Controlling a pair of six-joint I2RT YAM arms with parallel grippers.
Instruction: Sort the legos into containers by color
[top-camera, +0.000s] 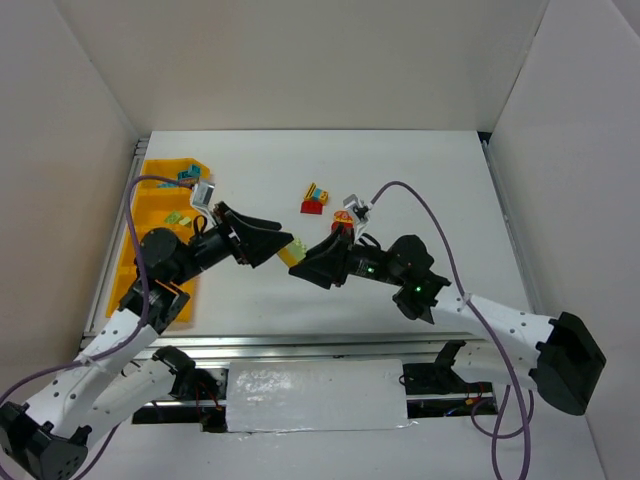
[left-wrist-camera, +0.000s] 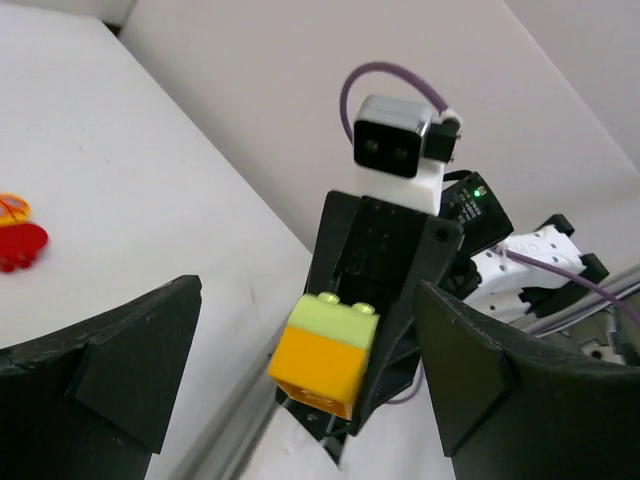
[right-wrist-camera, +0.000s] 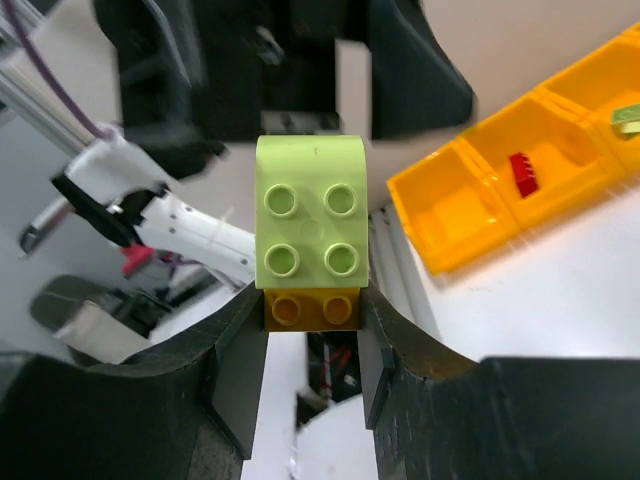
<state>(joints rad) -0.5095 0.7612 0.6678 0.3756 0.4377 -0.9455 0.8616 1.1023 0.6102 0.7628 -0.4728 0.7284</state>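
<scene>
My right gripper (right-wrist-camera: 312, 335) is shut on the yellow brick (right-wrist-camera: 312, 308) of a two-brick clump, with a pale green brick (right-wrist-camera: 310, 225) stuck to it. The clump hangs above the table between the two arms (top-camera: 296, 250). My left gripper (left-wrist-camera: 310, 330) is open and faces it, its fingers (left-wrist-camera: 110, 370) to either side of the clump (left-wrist-camera: 325, 355) and not touching it. The yellow-orange bin tray (top-camera: 140, 255) lies at the left. One compartment holds a red brick (right-wrist-camera: 522, 172), others a teal brick (top-camera: 188, 177) and a green one (top-camera: 178, 218).
A red, yellow and teal clump (top-camera: 316, 197) and a red-and-yellow piece (top-camera: 343, 218) lie on the white table behind the grippers. The red-and-yellow piece also shows in the left wrist view (left-wrist-camera: 15, 240). White walls enclose the table on three sides.
</scene>
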